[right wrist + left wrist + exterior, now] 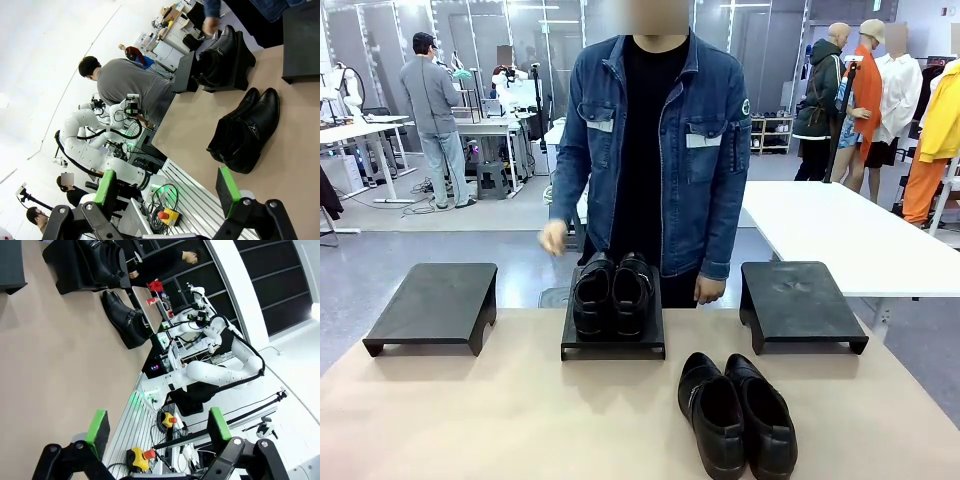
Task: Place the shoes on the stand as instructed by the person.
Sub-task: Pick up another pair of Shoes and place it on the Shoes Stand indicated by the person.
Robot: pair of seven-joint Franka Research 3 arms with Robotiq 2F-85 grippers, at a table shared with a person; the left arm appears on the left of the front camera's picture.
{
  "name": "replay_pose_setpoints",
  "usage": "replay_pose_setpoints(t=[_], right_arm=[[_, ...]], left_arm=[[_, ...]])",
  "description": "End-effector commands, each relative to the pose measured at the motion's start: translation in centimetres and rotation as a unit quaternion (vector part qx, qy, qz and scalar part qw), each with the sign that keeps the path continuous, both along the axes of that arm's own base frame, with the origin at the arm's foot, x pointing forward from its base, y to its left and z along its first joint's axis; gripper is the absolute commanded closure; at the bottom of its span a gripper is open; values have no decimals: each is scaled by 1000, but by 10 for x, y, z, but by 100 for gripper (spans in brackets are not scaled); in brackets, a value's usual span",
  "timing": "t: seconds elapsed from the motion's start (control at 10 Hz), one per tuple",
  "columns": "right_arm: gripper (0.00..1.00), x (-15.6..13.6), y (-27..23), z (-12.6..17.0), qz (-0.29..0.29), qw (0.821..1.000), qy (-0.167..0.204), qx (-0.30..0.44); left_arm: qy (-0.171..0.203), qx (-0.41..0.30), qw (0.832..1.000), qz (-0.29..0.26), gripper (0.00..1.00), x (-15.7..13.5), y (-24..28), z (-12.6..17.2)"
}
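Roughly half done, judging by layout. One pair of shoes [612,293] is sitting on the middle stand [613,345], toes pointing at the person, both shoes side by side and touching. The second pair [737,415] is lying on the table [500,420], near the robot's edge, just in front of the gap between the middle stand and the right stand [800,303], touching no stand. The left stand [432,305] and the right stand are both sitting bare.

The person [650,150] is standing right behind the middle stand, one hand [553,238] hanging loosely raised at the side, the other [709,290] hanging down (not clearly pointing at anything, so which stand is being asked for I cannot tell).

The left gripper [159,427] is hanging wide apart with nothing between the green pads, well away from the shoes. The right gripper [167,190] is likewise spread wide and gripping nothing, with the table pair lying ahead of it in its wrist view, apart from its fingers.

What is left, as I am judging it: picking up the table pair and putting it on a bare stand once the person is indicating one. The right arm is looking like the nearer one for that.
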State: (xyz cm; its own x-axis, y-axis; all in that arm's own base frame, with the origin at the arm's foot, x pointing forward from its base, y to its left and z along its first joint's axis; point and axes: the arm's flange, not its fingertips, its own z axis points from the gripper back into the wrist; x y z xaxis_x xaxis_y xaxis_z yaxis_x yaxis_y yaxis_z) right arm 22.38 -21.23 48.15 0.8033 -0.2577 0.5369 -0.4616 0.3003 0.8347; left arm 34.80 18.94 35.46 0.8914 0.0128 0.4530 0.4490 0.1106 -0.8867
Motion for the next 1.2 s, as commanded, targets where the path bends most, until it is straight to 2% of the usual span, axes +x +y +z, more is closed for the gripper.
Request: replay_pose_setpoints(t=[0.0,1.1], right_arm=[[0,-1,-2,1,3,1000,-11,-2],[0,-1,-2,1,3,1000,-11,-2]], left_arm=[[1,5,1000,-5,0,-3,1,1],[1,5,1000,-5,0,-3,1,1]])
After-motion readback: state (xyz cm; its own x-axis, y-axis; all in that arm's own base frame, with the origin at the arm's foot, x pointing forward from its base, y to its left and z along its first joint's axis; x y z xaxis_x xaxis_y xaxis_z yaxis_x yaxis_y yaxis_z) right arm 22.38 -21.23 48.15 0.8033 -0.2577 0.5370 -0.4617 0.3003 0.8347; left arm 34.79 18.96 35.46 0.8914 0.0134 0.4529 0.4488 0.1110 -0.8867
